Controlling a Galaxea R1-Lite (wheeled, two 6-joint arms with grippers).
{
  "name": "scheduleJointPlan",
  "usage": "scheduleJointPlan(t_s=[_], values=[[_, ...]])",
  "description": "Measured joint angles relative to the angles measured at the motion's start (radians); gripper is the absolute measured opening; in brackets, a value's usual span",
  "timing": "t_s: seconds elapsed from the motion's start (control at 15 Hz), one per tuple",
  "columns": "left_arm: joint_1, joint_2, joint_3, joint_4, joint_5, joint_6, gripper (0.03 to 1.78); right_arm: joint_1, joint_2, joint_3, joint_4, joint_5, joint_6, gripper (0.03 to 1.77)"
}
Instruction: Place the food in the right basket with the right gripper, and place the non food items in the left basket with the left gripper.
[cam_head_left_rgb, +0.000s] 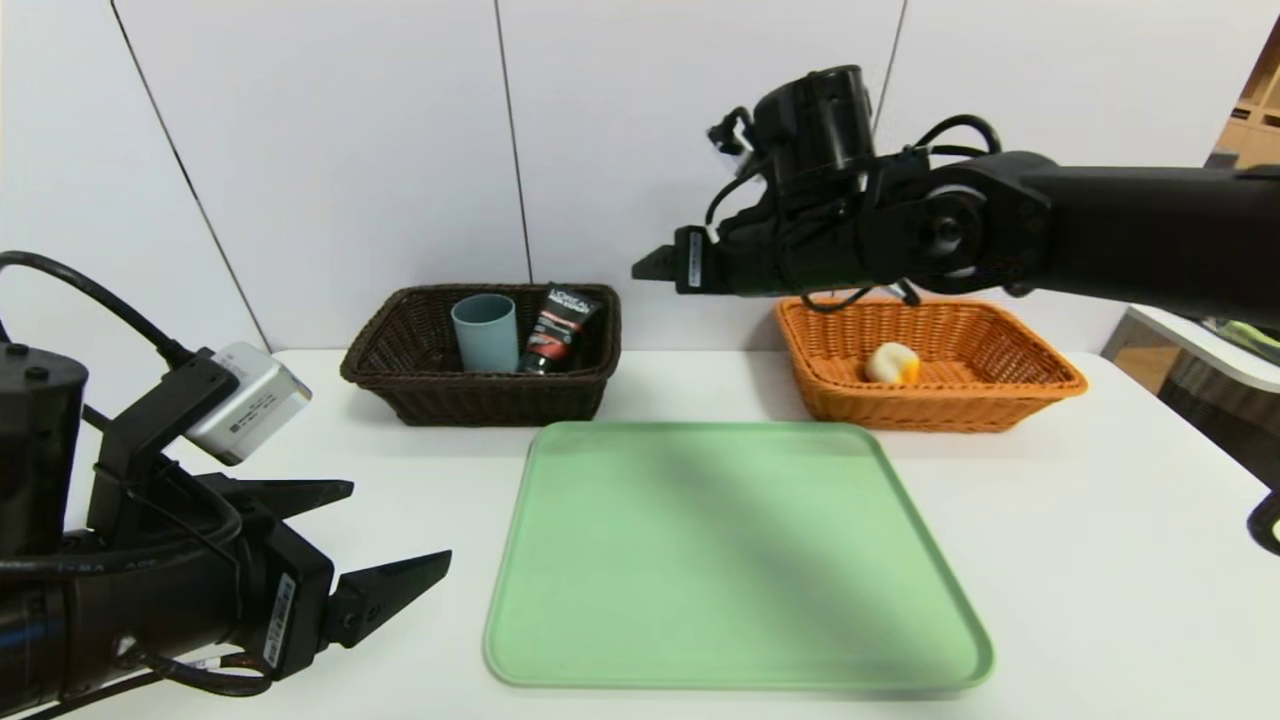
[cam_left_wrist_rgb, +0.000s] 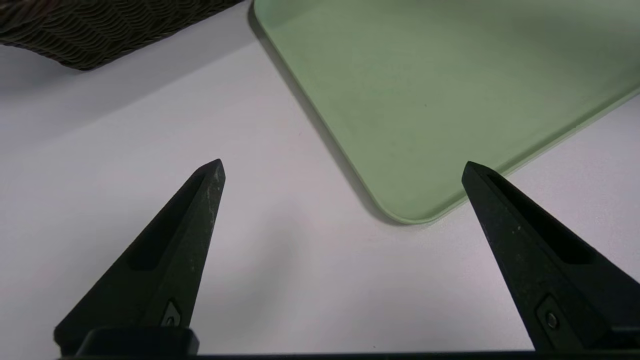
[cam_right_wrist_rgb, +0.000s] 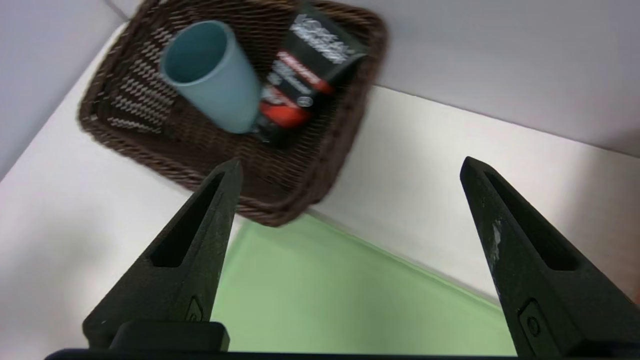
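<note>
A pale yellow-and-orange food piece (cam_head_left_rgb: 892, 363) lies in the orange right basket (cam_head_left_rgb: 1040, 385). The dark brown left basket (cam_head_left_rgb: 480, 400) (cam_right_wrist_rgb: 320, 165) holds a blue-grey cup (cam_head_left_rgb: 485, 332) (cam_right_wrist_rgb: 212, 75) and a black tube with red print (cam_head_left_rgb: 560, 328) (cam_right_wrist_rgb: 305, 82). My right gripper (cam_head_left_rgb: 650, 268) (cam_right_wrist_rgb: 350, 172) hangs high between the two baskets, pointing left, open and empty. Low at the near left of the table, my left gripper (cam_head_left_rgb: 395, 530) (cam_left_wrist_rgb: 344, 169) is open and empty, beside the tray's near left corner.
A green tray (cam_head_left_rgb: 735, 555) (cam_left_wrist_rgb: 450, 100) (cam_right_wrist_rgb: 350, 300) lies bare in the middle of the white table (cam_head_left_rgb: 1100, 560), in front of both baskets. A white wall stands right behind the baskets. The table's right edge borders shelving at the far right.
</note>
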Motion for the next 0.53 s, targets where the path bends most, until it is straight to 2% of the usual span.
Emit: scheduleJointPlan(t_s=[0.27, 0.53], values=[[0.023, -0.02, 0.0, 0.0, 0.0, -0.004, 1.69, -0.098, -0.11, 0.067, 0.077, -0.022, 0.034, 1.59], [0.032, -0.082, -0.007, 0.003, 0.013, -0.003, 1.69, -0.196, -0.286, 0.226, 0.098, -0.031, 0.036, 1.64]])
